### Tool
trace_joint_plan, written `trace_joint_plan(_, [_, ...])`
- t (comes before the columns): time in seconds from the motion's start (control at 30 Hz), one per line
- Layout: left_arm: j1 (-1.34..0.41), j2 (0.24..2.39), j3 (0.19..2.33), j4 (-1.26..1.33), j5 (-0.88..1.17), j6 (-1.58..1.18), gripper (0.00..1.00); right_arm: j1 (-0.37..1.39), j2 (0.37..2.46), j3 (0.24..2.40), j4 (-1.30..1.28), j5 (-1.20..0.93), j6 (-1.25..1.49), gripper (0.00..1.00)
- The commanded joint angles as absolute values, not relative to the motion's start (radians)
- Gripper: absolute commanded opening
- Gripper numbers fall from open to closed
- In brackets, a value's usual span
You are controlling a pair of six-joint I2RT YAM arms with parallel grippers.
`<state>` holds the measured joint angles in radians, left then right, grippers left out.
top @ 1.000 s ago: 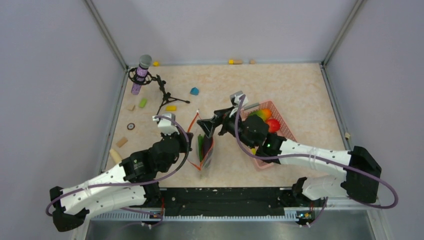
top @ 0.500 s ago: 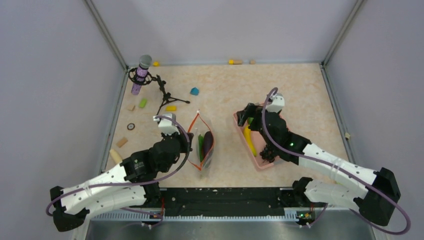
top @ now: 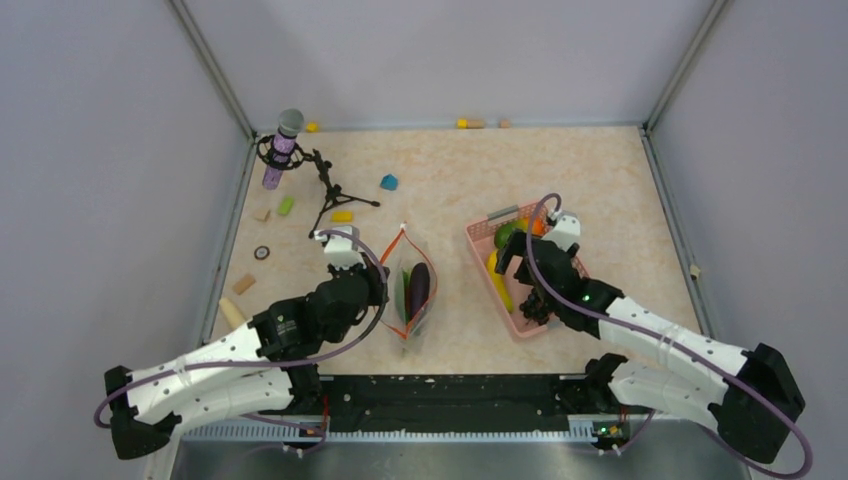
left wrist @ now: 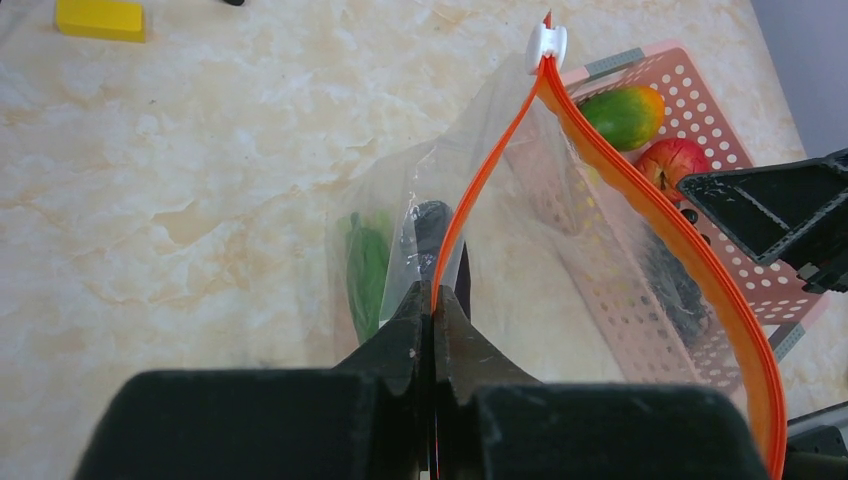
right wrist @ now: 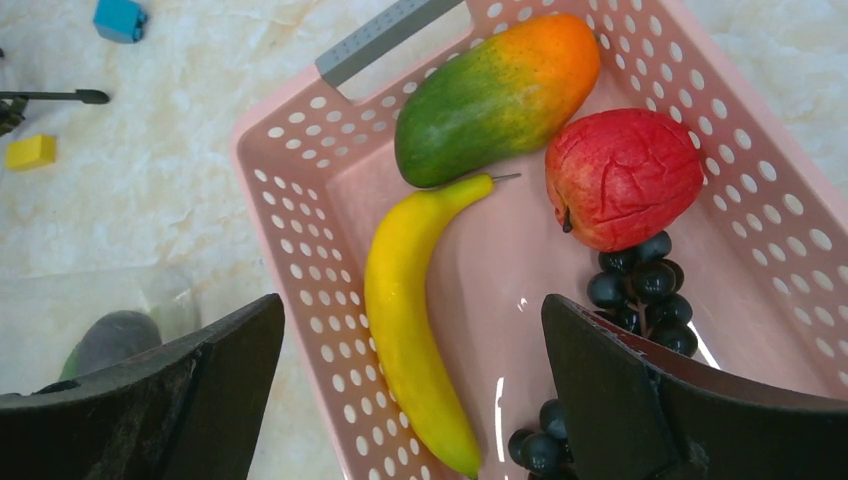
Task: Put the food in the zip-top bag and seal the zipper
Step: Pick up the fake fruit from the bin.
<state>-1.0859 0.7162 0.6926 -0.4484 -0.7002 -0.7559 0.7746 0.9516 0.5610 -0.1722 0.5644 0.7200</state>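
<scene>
**Fig. 1.** Left claw (left wrist: 434,300), pinching the zipper (left wrist: 478,200), holds the zip-top bag (left wrist: 560,250) open on the tabletop (top: 600,180). Right claw (right wrist: 410,315), spread over the pink basket (right wrist: 290,190), should straddle the banana (right wrist: 395,270) mid-length before closing.

Pink basket (right wrist: 300,190), tripod microphone (top: 283,145), blue block (top: 389,182)

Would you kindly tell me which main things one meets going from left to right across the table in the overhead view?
purple microphone → zip-top bag → pink basket
</scene>
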Motion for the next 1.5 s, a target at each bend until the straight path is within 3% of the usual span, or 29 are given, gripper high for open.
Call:
trace_joint_plan(0.0, [-1.082, 0.718, 0.699, -0.428, -0.717, -0.747, 0.00, 0.756, 1.008, 0.577, -0.186, 0.561, 0.733, 0.98])
trace_joint_plan(0.27, [-1.082, 0.712, 0.699, -0.430, -0.718, -0.747, 0.00, 0.726, 1.103, 0.611, -0.255, 0.575, 0.758, 0.97])
trace_joint_plan(1.07, [-1.082, 0.697, 0.698, -0.431, -0.708, -0.747, 0.00, 0.633, 1.133, 0.657, -0.538, 0.567, 0.788, 0.90])
trace_joint_plan(1.3, [-1.081, 0.699, 0.699, -0.433, -0.707, -0.751, 0.00, 0.587, 1.206, 0.656, -0.486, 0.521, 0.769, 0.83])
trace_joint_plan(1.47, [-1.082, 0.691, 0.696, -0.433, -0.710, -0.752, 0.00, 0.550, 1.275, 0.652, -0.453, 0.463, 0.764, 0.70])
